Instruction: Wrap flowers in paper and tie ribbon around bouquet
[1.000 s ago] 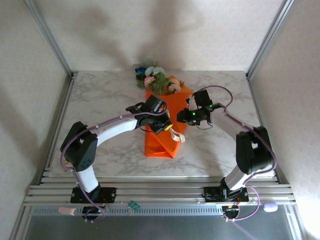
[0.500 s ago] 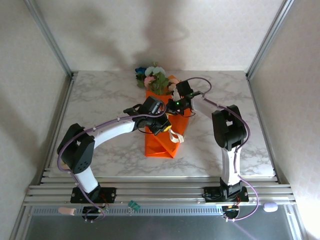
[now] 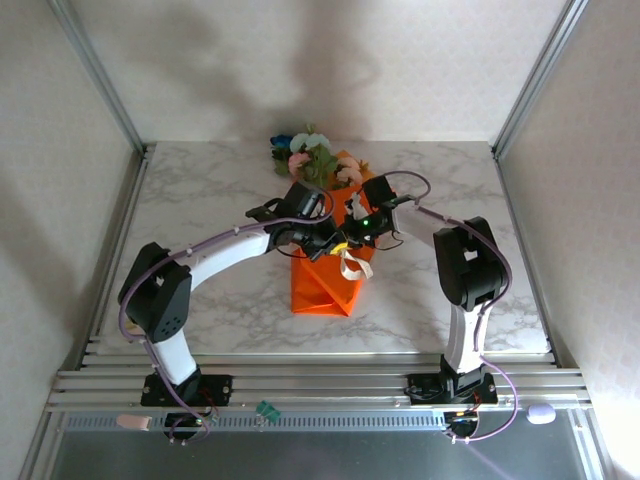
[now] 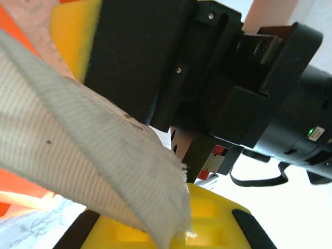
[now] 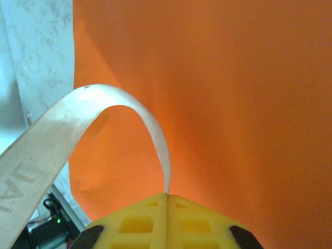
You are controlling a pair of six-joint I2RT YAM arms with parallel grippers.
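Two grippers meet over the bouquet [image 3: 322,290], which lies on the table [image 3: 200,230] with its flowers [image 3: 305,155] at the far end. My left gripper [image 3: 324,246] is fully closed. The ribbon [image 4: 78,140] drapes over its yellow tips, but I cannot tell whether it is pinched. My right gripper [image 5: 167,196] is closed, clamping the ribbon, which arches over the paper [image 5: 233,93].

Soft, even light cast diffuse grey shadows on the wall [image 3: 330,70] beyond the jaws, while white glare washed out the background past the left jaws and the ribbon [image 5: 36,150] beside the right jaws blurred.
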